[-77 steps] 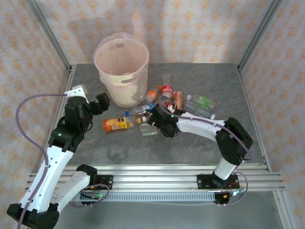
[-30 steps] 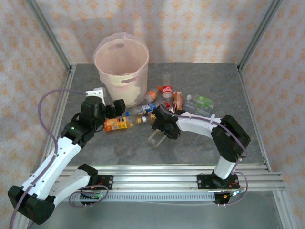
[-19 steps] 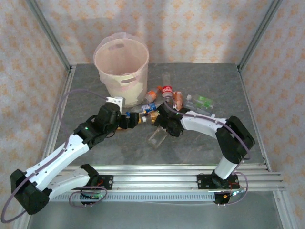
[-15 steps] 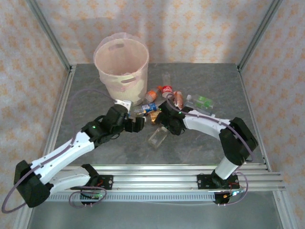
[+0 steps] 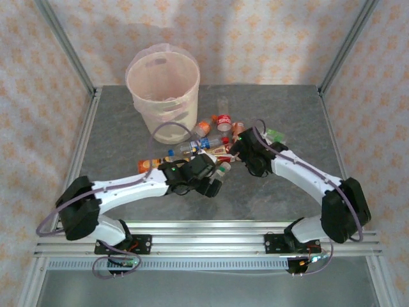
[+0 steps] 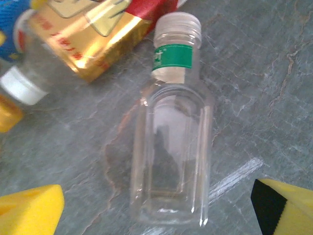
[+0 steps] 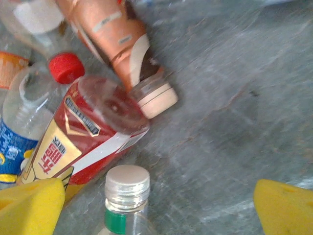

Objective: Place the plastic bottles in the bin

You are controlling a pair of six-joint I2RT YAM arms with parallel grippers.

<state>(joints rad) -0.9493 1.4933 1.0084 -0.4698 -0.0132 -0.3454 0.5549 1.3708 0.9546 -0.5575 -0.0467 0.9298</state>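
Note:
A clear plastic bottle (image 6: 171, 147) with a white cap and a green neck label lies on the grey table. My left gripper (image 6: 161, 215) is open, one yellow fingertip (image 6: 29, 210) on each side of the bottle's base, not touching it. From above, the left gripper (image 5: 212, 185) sits at the table's middle. My right gripper (image 5: 244, 153) is open just above the pile, empty, over the same bottle's cap (image 7: 127, 183), a red-and-gold labelled bottle (image 7: 83, 142) and a copper-labelled bottle (image 7: 117, 39). The pale pink bin (image 5: 163, 89) stands at the far left.
More bottles (image 5: 217, 131) lie in a loose heap between the bin and my right arm, one green-labelled (image 5: 275, 135) at the right end. An orange bottle (image 5: 150, 165) lies beside my left forearm. Metal frame posts and patterned walls close off the table's sides and back.
My left arm swung right from beside the bin to the table's middle, over the clear bottle. My right gripper stayed open and drew back to the right.

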